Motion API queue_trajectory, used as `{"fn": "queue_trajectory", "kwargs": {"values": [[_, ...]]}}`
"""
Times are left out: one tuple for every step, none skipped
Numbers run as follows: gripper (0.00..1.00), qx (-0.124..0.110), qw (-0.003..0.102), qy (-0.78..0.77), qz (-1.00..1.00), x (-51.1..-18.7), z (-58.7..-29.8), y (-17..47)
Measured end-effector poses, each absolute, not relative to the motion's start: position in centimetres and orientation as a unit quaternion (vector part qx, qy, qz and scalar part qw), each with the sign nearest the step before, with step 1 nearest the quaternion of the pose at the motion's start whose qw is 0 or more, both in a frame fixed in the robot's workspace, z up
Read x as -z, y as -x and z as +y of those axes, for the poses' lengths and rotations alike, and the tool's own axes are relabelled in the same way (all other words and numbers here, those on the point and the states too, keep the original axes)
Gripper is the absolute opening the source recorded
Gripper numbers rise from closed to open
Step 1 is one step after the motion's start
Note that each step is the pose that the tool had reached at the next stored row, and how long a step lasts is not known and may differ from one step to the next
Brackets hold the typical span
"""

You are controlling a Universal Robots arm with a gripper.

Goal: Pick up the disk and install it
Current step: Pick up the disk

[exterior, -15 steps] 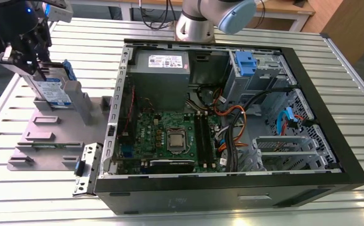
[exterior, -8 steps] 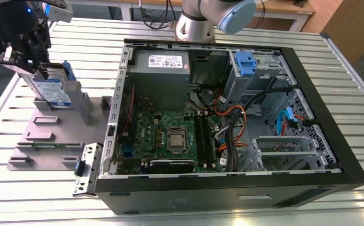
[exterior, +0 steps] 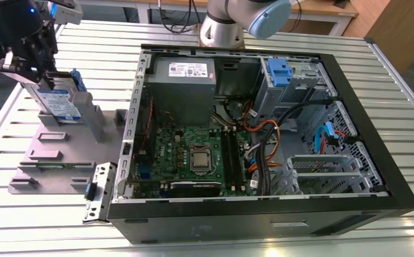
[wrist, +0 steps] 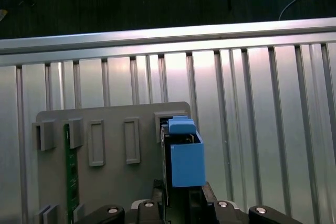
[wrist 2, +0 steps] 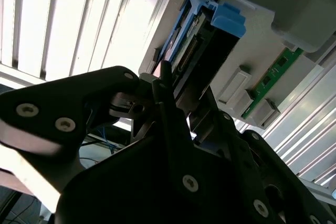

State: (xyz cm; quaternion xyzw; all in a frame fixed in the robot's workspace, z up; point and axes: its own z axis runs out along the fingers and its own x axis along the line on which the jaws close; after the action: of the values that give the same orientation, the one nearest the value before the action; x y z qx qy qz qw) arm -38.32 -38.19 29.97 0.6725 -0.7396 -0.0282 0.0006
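The disk (exterior: 59, 104) stands on edge in a slot of the grey fixture plate (exterior: 57, 160), at the exterior view's left of the open computer case (exterior: 264, 214). It is silver with a blue-and-white label and a blue plastic bracket (wrist: 186, 158) round its edge. My gripper (exterior: 39, 80) hangs directly over the disk and reaches down along its sides. In the first wrist view the disk (wrist: 181, 145) runs straight into my gripper (wrist: 181, 192). The second wrist view has the disk (wrist 2: 191, 45) just beyond my gripper (wrist 2: 170, 103).
The case lies open with a motherboard (exterior: 192, 155), a grey power supply (exterior: 182, 80), cables and a blue-tabbed drive cage (exterior: 282, 75) at the far right. A green memory stick (wrist: 69, 171) sits in the fixture. The slatted metal table (exterior: 43, 225) surrounds everything.
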Motion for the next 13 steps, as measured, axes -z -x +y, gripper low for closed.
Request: {"fn": "queue_trajectory", "kwargs": {"values": [[0.38,0.028,0.001,-0.672,-0.74,-30.07,-38.19,38.32],[0.38,0.028,0.001,-0.672,-0.74,-30.18,-38.19,38.32],[0.38,0.028,0.001,-0.672,-0.74,-30.24,-38.19,38.32],[0.38,0.028,0.001,-0.672,-0.74,-30.23,-38.19,38.32],[0.38,0.028,0.001,-0.672,-0.74,-30.28,-38.19,38.32],[0.38,0.028,0.001,-0.672,-0.74,-30.29,-38.19,38.32],[0.38,0.028,0.001,-0.672,-0.74,-30.3,-38.19,38.32],[0.38,0.028,0.001,-0.672,-0.74,-30.3,-38.19,38.32],[0.38,0.028,0.001,-0.672,-0.74,-30.32,-38.19,38.32],[0.38,0.028,0.001,-0.672,-0.74,-30.34,-38.19,38.32],[0.38,0.028,0.001,-0.672,-0.74,-30.34,-38.19,38.32],[0.38,0.028,0.001,-0.672,-0.74,-30.33,-38.19,38.32],[0.38,0.028,0.001,-0.672,-0.74,-30.33,-38.19,38.32]]}}
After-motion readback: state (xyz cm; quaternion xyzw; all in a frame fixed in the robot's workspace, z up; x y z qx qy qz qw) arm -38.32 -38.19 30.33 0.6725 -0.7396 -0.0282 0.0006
